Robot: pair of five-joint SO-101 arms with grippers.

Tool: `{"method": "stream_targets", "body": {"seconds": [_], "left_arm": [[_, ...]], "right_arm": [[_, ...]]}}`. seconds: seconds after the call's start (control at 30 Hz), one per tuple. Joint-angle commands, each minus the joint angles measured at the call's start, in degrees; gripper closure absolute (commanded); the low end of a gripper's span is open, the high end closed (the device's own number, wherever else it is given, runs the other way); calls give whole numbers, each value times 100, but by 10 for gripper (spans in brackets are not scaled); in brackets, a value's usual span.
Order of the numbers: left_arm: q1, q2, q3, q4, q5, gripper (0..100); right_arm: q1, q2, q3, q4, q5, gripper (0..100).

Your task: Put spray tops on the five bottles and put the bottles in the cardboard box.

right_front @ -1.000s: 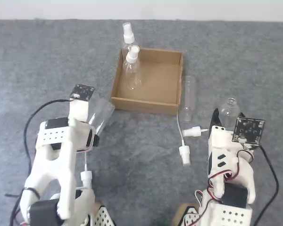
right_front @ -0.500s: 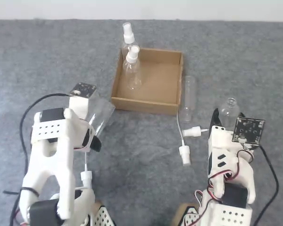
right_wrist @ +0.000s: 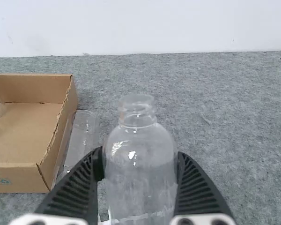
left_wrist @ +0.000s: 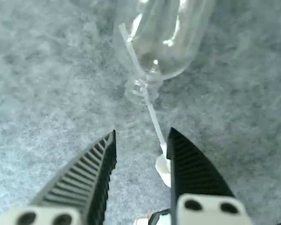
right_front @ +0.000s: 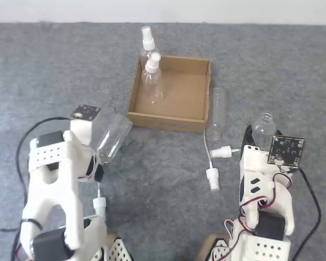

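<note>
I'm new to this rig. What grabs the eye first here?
The right gripper clasps an upright open bottle near the cardboard box, where two capped bottles stand. The left gripper, jaws open, hangs by a lying bottle with a spray tube in its neck.

Cardboard box [right_front: 190,89] holds 2 capped bottles [right_front: 152,81], one behind the other; 3 uncapped bottles [right_front: 217,111], 3 spray tops [right_front: 212,178] outside.

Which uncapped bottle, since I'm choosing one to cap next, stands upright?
The gripped bottle, standing in the right gripper. The second bottle lies beside the cardboard box; the third bottle lies before the left gripper.
</note>
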Motion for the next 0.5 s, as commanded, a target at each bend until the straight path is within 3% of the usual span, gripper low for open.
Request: {"method": "stream_targets", "body": {"seconds": [0.0,0.23,0.4,0.47], "left_arm": [[-53,0,418,-589,-105,840],[-53,9,998,-1389,-114,843],[-53,0,1068,-1547,-141,981],[-53,-53,1051,-1582,-149,989]], "right_arm": [[66,-84,-70,-101,-9,965],[66,-84,-70,-84,-9,965],[66,-84,-70,-84,-9,965],[66,-84,-70,-84,-9,965]]}}
